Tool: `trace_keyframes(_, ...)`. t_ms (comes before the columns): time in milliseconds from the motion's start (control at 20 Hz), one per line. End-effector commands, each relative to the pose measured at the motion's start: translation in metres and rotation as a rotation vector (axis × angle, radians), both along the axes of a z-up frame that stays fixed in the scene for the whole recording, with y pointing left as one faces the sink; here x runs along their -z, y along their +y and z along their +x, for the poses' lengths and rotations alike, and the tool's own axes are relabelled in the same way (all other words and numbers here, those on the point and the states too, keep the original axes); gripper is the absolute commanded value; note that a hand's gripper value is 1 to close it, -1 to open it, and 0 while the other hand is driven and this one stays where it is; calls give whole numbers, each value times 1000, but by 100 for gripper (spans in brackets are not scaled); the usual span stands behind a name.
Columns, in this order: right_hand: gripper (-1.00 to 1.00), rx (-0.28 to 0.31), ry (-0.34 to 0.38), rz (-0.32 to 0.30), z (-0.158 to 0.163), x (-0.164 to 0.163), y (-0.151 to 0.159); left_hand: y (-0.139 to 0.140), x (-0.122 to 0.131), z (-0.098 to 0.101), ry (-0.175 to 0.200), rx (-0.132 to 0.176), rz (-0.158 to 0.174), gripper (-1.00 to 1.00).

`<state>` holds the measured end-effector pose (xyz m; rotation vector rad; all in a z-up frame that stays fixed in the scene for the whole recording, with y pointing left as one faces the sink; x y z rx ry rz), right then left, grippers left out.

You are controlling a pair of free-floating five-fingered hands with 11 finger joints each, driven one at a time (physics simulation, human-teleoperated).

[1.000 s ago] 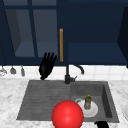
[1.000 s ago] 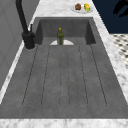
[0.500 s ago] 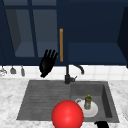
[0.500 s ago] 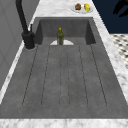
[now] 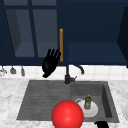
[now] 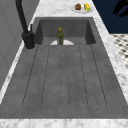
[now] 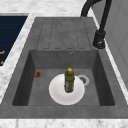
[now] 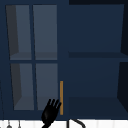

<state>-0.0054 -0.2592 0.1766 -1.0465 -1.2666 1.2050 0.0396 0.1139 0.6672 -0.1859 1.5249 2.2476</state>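
Two black hands on record. Left hand [image 5: 50,63]: aloft before the dark blue wall cabinet [image 5: 95,30], fingers [image 5: 55,54] straight and spread, pointing up, holding nothing; fingertips just beside the lower end of the vertical wooden door handle [image 5: 61,45], contact not discernible; same hand in upper view [image 8: 50,111] beside same handle [image 8: 61,97]. Right hand [image 5: 101,124]: at the bottom edge of front view, in front of the sink's near rim; finger state not discernible.

Glass-paned cabinet door [image 5: 32,30]: left of the handle, shut, as far as can be seen. Open shelves to the right of the handle.

Grey sink [image 5: 107,100]: basin at right, ribbed drainer [image 5: 42,97] at left, set in a marbled bench [image 5: 10,100]. Black tap [image 5: 68,75]: at the back rim, between drainer and basin, spout curving over the basin.

White plate [image 7: 56,93]: flat on basin floor. Green bottle with yellow cap [image 7: 69,80]: upright on the plate. Small red item [image 7: 37,74]: on basin floor, near the far left corner in right side view, apart from the plate. Drain [image 7: 83,79]: just beside the plate.

Red sphere [image 5: 67,115]: large in front view, overlapping the sink's near edge.

Plate of fruit [image 6: 82,7]: on the bench beyond the basin in left side view. Hanging utensils [image 5: 12,70]: on the tiled wall at far left.
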Motion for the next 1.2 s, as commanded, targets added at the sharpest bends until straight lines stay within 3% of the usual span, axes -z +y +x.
trace_keyframes(0,0,0,0,0,0,0,0,-8,-6,-11,55,1,120,-100)
trace_keyframes(200,0,0,0,0,0,0,0,-15,-4,-26,97,-5,121,-100)
trace_keyframes(250,0,0,0,0,0,0,0,-16,-4,-31,98,-19,116,-100)
trace_keyframes(300,0,0,0,0,0,0,0,-23,3,-24,111,-10,77,-100)
trace_keyframes(350,0,0,0,0,0,0,0,-25,-1,-22,57,-12,45,-100)
trace_keyframes(400,0,0,0,0,0,0,0,-26,-3,-23,37,-12,49,-100)
trace_keyframes(450,0,0,0,0,0,0,0,-25,-2,-23,38,-12,46,-100)
trace_keyframes(500,0,0,0,0,0,0,0,-29,-3,-23,38,-12,64,-100)
trace_keyframes(650,0,0,0,0,0,0,0,-26,-2,-23,34,-12,16,-100)
trace_keyframes(700,0,0,0,0,0,0,0,-27,-1,-21,38,-11,35,-100)
trace_keyframes(850,0,0,0,0,0,0,0,-23,2,-12,53,-18,17,-100)
trace_keyframes(900,0,0,0,0,0,0,0,-26,-1,-6,49,-10,46,-100)
trace_keyframes(950,0,0,0,0,0,0,0,-25,-1,-1,37,23,118,-100)
trace_keyframes(1000,0,0,0,0,0,0,0,-23,-1,-4,4,37,145,-100)
trace_keyframes(1150,0,0,0,0,0,0,0,-23,3,4,7,33,151,-100)
